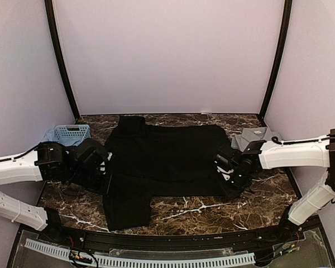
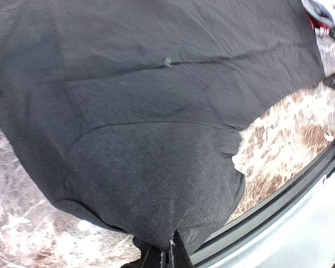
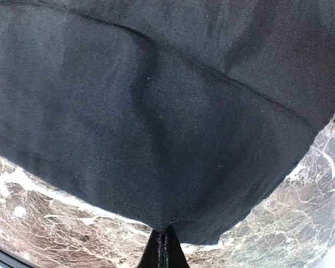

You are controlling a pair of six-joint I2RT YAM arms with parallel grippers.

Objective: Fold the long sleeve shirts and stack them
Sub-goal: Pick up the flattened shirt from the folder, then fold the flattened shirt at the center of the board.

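Observation:
A large black long sleeve shirt point(image 1: 167, 159) lies spread over the middle of the marble table, one sleeve hanging toward the front left. My left gripper point(image 1: 107, 174) sits at the shirt's left edge. In the left wrist view that gripper point(image 2: 171, 252) is shut, pinching a fold of the black shirt point(image 2: 145, 111). My right gripper point(image 1: 226, 176) is at the shirt's right edge. In the right wrist view the gripper point(image 3: 166, 239) is also shut, on the hem of the black shirt point(image 3: 156, 111). A grey shirt point(image 1: 254, 135) lies folded at the back right.
A light-blue lattice basket point(image 1: 71, 133) stands at the back left beside my left arm. A scrap of red-edged cloth point(image 2: 318, 14) shows past the black shirt. The table's black front rail point(image 2: 279, 201) runs close to my left gripper. Walls close off three sides.

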